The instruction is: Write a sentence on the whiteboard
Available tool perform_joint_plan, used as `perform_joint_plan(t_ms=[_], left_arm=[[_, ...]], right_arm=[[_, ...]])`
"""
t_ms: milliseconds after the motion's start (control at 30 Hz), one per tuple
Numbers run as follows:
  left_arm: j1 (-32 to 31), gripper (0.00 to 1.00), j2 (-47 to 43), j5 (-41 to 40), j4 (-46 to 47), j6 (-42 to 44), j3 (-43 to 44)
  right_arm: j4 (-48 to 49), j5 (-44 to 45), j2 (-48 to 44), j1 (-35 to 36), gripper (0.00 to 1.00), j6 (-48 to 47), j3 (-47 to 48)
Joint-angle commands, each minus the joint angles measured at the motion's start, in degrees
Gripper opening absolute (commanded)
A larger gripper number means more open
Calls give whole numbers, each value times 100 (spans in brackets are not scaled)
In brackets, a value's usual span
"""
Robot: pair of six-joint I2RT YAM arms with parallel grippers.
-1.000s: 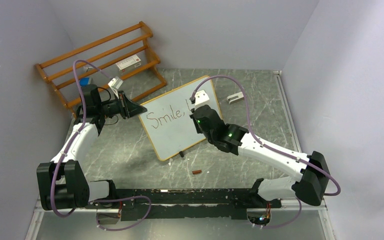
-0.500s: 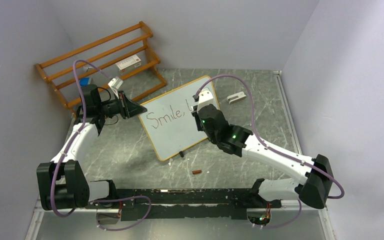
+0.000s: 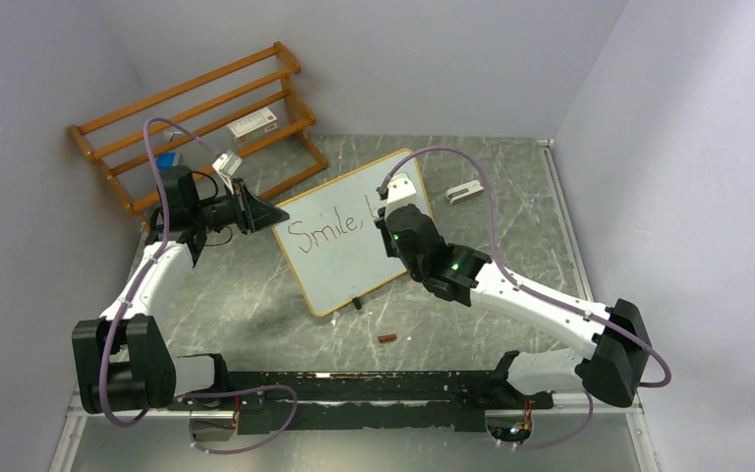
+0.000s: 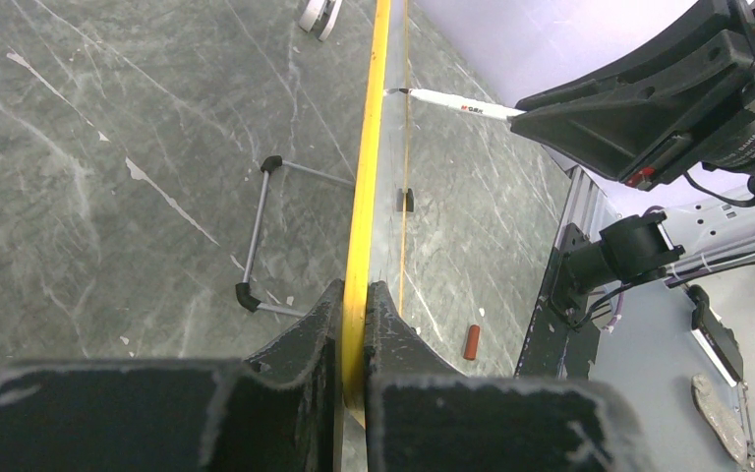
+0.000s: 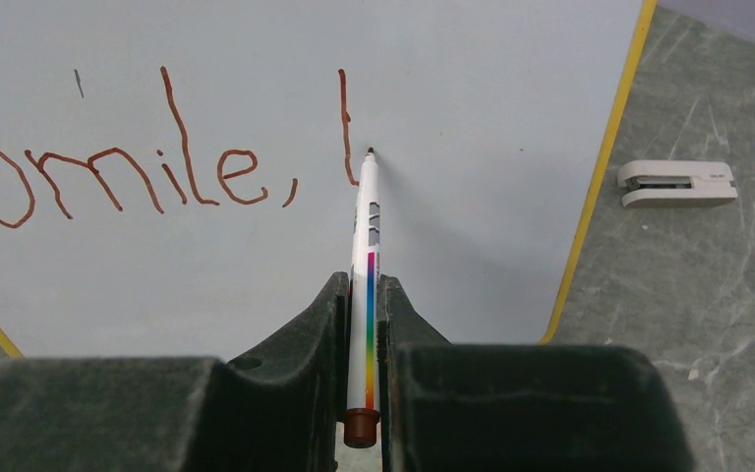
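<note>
The whiteboard (image 3: 339, 265) stands tilted on the table, its yellowish frame edge (image 4: 368, 147) clamped between the jaws of my left gripper (image 4: 354, 295), which is shut on the board's left edge (image 3: 277, 216). The sentence (image 5: 128, 177) reads "Smile, l" in reddish-brown marker strokes (image 3: 324, 233). My right gripper (image 5: 364, 285) is shut on a white marker (image 5: 367, 226) with a rainbow stripe. The marker's tip sits at the board's face just right of the last "l" stroke. From the left wrist view the marker (image 4: 452, 100) meets the board from the right.
An orange-brown wooden rack (image 3: 197, 113) holding a small white box (image 3: 254, 123) stands at the back left. A white clip-like object (image 3: 463, 193) lies right of the board. A red marker cap (image 3: 387, 338) lies in front. The board's wire foot (image 4: 256, 236) rests behind it.
My right gripper with the marker has shifted slightly up and right along the board. The left gripper and board have not moved.
</note>
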Motion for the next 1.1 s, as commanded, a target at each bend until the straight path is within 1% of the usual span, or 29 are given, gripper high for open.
perform_joint_plan(t_ms=[0,133,733,1067], left_arm=[[74,5,178,-566,-263,553,21],[74,5,182,-565,-263,562,21],[74,5,173,-568,-263,566,12],[65,5,173,-593,-263,579,21]], right_arm=[[72,65,59,-63,0,18,-9],[53,150,77,-112,0,67,-36],[67,-150,35,-147,0,108,-55],[19,-149,11,-148,0,115,-32]])
